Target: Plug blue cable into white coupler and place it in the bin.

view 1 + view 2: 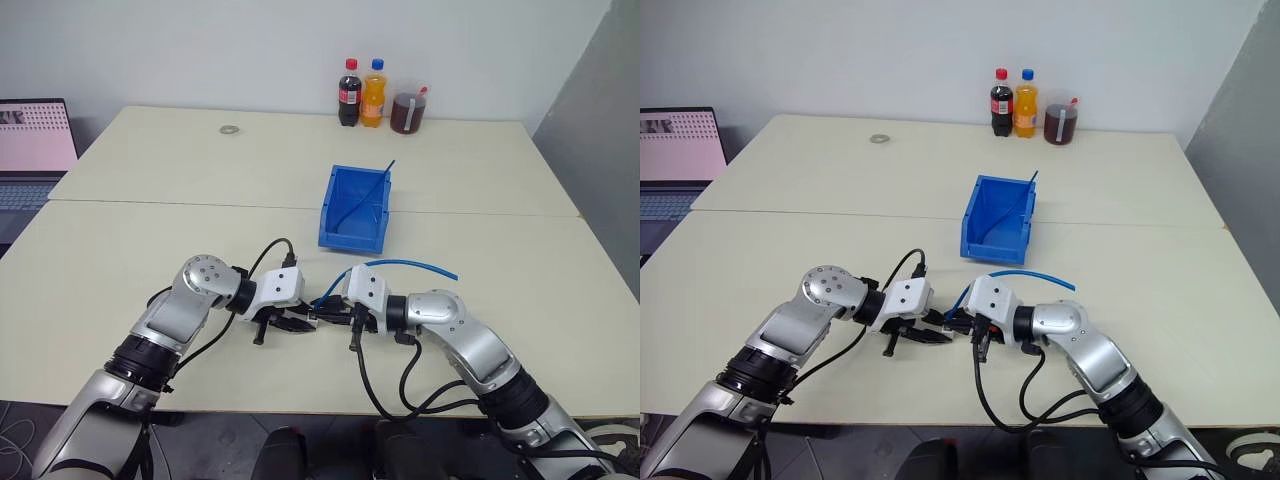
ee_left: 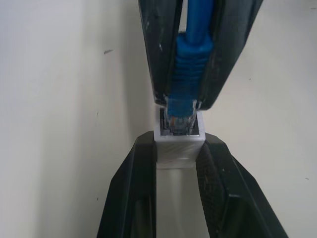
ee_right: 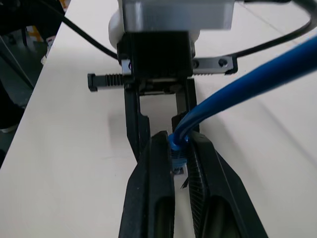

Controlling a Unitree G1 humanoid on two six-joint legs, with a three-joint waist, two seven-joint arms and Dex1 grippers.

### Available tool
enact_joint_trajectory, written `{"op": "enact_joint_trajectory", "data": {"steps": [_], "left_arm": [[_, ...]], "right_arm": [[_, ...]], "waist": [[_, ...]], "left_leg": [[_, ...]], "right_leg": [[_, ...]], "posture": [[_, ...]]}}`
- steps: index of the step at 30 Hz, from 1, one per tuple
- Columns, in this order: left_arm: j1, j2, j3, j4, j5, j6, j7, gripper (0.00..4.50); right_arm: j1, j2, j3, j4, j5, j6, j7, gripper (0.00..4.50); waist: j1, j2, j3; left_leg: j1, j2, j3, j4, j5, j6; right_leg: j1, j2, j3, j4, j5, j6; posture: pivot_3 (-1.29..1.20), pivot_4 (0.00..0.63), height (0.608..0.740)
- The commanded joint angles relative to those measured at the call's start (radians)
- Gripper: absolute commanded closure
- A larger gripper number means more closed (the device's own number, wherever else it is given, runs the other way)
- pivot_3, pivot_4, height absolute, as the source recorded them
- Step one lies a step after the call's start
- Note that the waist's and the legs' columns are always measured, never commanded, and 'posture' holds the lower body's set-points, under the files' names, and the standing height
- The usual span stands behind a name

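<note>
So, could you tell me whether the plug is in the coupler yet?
Partly in: the plug's tip sits inside the white coupler's mouth, its body outside.

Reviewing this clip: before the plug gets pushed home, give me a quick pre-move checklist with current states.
1. Left gripper shut on the white coupler: ok.
2. Right gripper shut on the blue cable at its plug: ok.
3. Plug tip lined up at the coupler's socket: ok.
4. Plug fully seated: not ok, tip only at the opening.
5. Bin unobstructed on the table: ok, though a blue cable already lies inside.

blue cable (image 2: pixel 190 69) — white coupler (image 2: pixel 179 146) — bright blue bin (image 1: pixel 357 210), black fingers (image 2: pixel 129 198).
</note>
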Motion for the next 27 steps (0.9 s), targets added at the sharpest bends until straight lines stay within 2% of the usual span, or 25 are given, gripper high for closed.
{"op": "enact_joint_trajectory", "data": {"steps": [1, 9, 27], "left_arm": [[0.003, -0.007, -0.007, 0.008, 0.01, -0.005, -0.003, 3.72], [0.005, -0.017, -0.008, 0.012, 0.017, -0.011, 0.006, 3.72], [0.044, -0.03, -0.009, 0.001, 0.026, -0.02, 0.017, 3.72]], "right_arm": [[-0.003, 0.005, 0.025, 0.004, -0.014, 0.006, 0.032, 4.41], [-0.031, 0.012, 0.079, 0.046, -0.021, 0.069, 0.111, 4.41], [-0.078, 0.05, 0.187, 0.085, -0.103, 0.208, 0.153, 4.41]], "waist": [[0.0, 0.0, 0.0], [0.0, 0.001, -0.002], [-0.003, 0.01, -0.026]], "left_leg": [[0.0, 0.0, 0.0, 0.0, 0.0, 0.0], [0.002, 0.0, 0.0, 0.0, 0.0, 0.0], [0.007, 0.0, 0.001, -0.001, 0.0, 0.0]], "right_leg": [[0.0, 0.0, 0.0, 0.0, 0.0, 0.0], [0.002, 0.0, 0.0, 0.0, 0.0, 0.0], [0.005, 0.0, 0.001, 0.0, -0.001, -0.001]], "posture": [[0.0, 0.15, 0.74], [0.0, 0.15, 0.74], [0.0, 0.15, 0.74]]}}
